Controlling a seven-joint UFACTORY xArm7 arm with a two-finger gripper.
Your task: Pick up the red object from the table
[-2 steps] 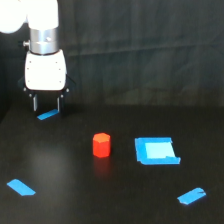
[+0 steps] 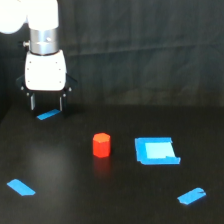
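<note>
Flanking red object (image 2: 101, 145): blue patch (image 2: 156, 151) (beside)

We are holding our gripper (image 2: 46, 104) above the table (image 2: 60, 170), fingers pointing down with a gap between them, gripping nothing. A blue tape strip (image 2: 48, 115) is lying just beneath the fingertips. The red hexagonal block (image 2: 101, 145) is standing upright well away from the tool, toward the exterior view's right and nearer the camera, with the blue square patch (image 2: 156, 150) lying to its right.
</note>
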